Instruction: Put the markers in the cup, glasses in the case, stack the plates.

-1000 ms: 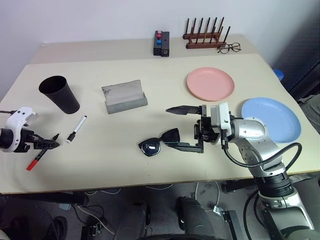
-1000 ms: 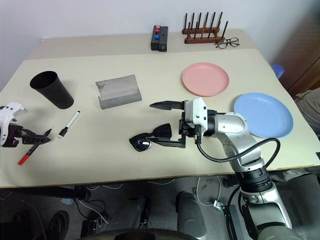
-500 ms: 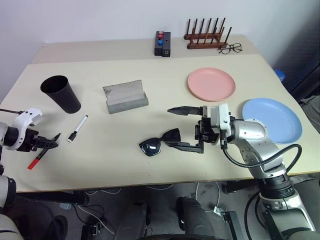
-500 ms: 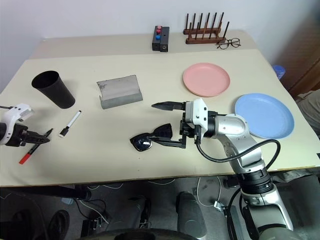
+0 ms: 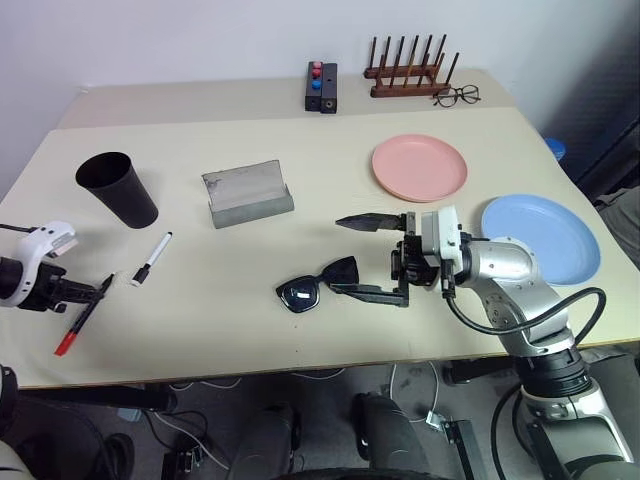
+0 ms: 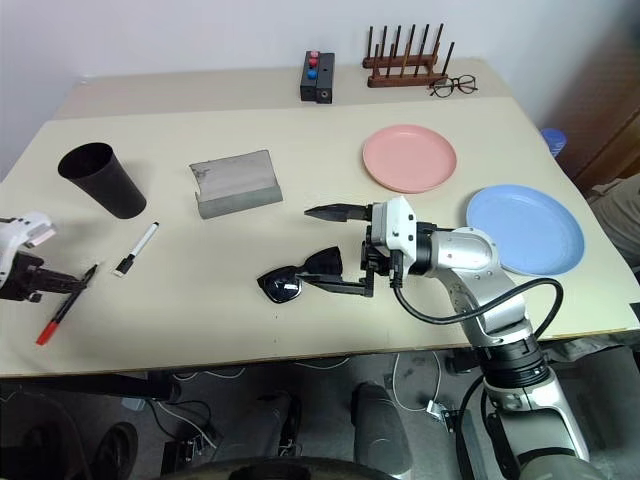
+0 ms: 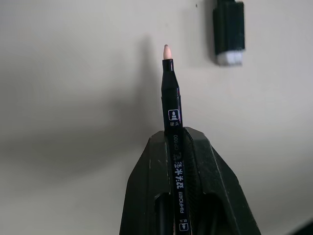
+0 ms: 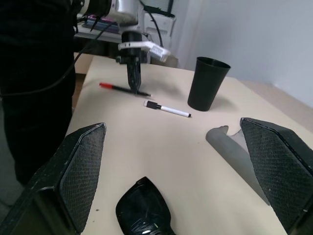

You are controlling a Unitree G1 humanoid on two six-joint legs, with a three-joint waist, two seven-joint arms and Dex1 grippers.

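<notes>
Sunglasses [image 5: 318, 285] lie near the front edge of the table [image 5: 300, 190], below the widely spread fingers of the right gripper [image 5: 370, 258]. At the near left corner, the left gripper [image 5: 88, 292] pinches a black pen with a red end [image 5: 80, 318], tilted, its red end low by the table edge. Just beyond it a white marker with a black cap [image 5: 152, 259] lies flat, with the black cup [image 5: 118, 188] upright behind. Farther on sit the grey case [image 5: 247, 194], the blue plate [image 5: 540, 238] and the pink plate [image 5: 420, 167].
</notes>
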